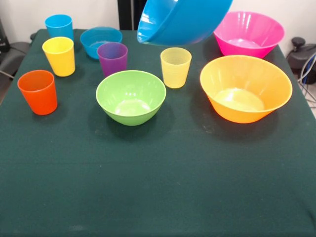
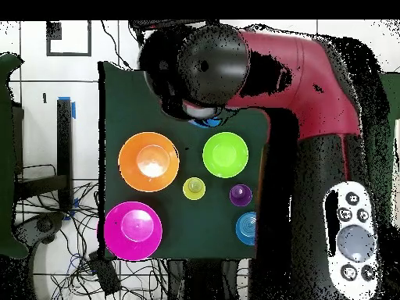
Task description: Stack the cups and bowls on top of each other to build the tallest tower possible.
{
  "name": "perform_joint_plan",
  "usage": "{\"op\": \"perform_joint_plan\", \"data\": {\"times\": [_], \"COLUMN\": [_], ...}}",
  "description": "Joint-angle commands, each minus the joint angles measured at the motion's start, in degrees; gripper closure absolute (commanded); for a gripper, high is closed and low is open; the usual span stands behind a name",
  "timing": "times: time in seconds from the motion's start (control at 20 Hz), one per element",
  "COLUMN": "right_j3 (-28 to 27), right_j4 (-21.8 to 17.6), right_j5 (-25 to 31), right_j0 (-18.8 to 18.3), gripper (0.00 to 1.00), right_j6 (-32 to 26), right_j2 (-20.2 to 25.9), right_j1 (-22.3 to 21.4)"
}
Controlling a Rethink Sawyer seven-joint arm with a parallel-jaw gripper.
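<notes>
Medium blue bowl (image 1: 185, 20): raised clear of the worktop (image 1: 158, 187), tilted, high above the near half.
Gripper: closed, gripping the medium blue bowl.
Arm (image 2: 258, 70): red and black, over one end of the worktop in the overhead view.
Pink bowl (image 1: 249, 33): upright at the far right corner.
Orange-yellow bowl (image 1: 246, 88): upright near the right edge, just in front of the pink bowl.
Green bowl (image 1: 131, 96): upright, mid-worktop.
Small blue bowl (image 1: 100, 41): at the far edge, just behind the purple cup (image 1: 112, 58).
Pale yellow-green cup (image 1: 175, 67): upright between the green and orange-yellow bowls.
Left edge cups: blue cup (image 1: 59, 26) at the far corner, then yellow cup (image 1: 59, 56), then orange cup (image 1: 38, 92) nearest.
Tower: nothing stacked.
</notes>
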Motion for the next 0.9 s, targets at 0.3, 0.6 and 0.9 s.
{"op": "perform_joint_plan", "data": {"times": [0.3, 0.6, 0.9], "right_j3": [-8.90, -3.25, 1.94], "right_j4": [-4.74, -2.78, -1.64], "right_j5": [9.37, 6.06, -0.60], "right_j0": [1.81, 0.97, -0.61], "gripper": [1.00, 1.00, 1.00], "right_j6": [3.04, 3.23, 1.37], "right_j2": [-1.60, -2.22, -1.56], "right_j1": [3.99, 3.87, 3.25]}}
